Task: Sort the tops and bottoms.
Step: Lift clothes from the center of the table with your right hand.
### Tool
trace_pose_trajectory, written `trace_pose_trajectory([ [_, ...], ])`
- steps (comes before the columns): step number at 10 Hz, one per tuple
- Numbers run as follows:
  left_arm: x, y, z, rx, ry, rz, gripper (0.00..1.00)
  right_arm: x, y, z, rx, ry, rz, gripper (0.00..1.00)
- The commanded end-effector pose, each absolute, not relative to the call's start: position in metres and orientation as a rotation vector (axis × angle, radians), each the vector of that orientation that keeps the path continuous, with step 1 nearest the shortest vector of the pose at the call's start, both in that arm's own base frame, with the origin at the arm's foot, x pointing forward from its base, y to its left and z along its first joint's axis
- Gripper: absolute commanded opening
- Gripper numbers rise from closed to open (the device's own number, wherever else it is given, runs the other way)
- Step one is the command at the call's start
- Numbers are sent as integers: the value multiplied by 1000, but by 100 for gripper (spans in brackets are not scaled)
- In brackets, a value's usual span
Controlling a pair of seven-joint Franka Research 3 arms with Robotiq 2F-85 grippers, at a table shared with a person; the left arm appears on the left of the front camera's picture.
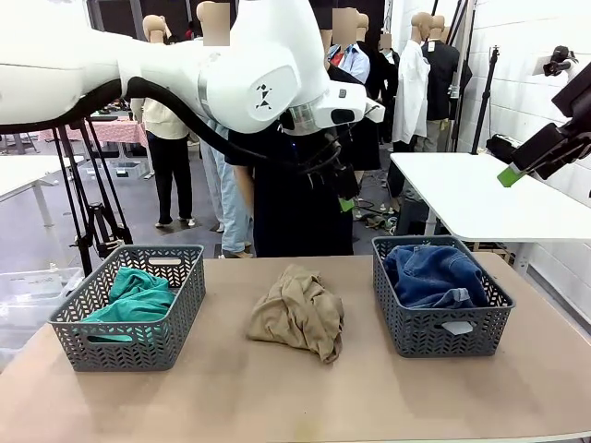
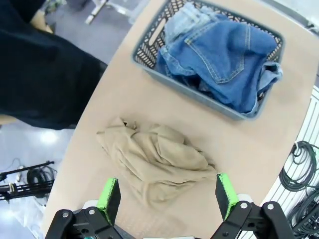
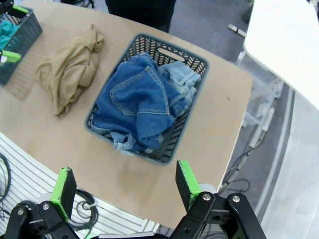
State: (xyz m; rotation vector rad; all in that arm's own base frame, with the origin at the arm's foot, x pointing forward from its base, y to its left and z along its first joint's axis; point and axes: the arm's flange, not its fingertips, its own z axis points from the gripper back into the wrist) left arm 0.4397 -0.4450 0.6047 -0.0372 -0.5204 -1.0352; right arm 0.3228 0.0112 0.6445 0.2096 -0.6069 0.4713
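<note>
Mid-blue shorts [image 3: 134,107] cover most of the pale pair [image 3: 178,78]

**A robot lab set up for clothing work**

You are looking at a lab or test hall, not a home or shop floor. In the front view, a brown table [image 1: 277,388] fills the lower frame with two grey plastic baskets [image 1: 129,314] on it, and a white robot arm [image 1: 185,69] crosses the top. Behind it, at upper centre, dressed mannequins stand about on a grey floor. A black tripod [image 1: 97,212] stands at left, another white table [image 1: 471,198] at right against a white block wall [image 1: 526,55]. In the left wrist view, cables [image 2: 299,174] lie coiled at the right edge.
</note>
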Motion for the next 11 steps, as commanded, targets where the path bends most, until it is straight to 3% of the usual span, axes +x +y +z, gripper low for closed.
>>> trace_pose_trajectory([
  [1, 434, -385, 620, 24, -562, -926, 99, 322, 12, 645, 201, -594, 473, 100],
  [3, 424, -321, 641, 130, -583, -842, 99, 322, 12, 645, 201, -594, 473, 100],
  [5, 418, -288, 653, 117, -645, -804, 99, 322, 12, 645, 201, -594, 473, 100],
  [11, 416, -285, 658, 140, -604, -812, 99, 322, 12, 645, 201, -594, 473, 100],
])
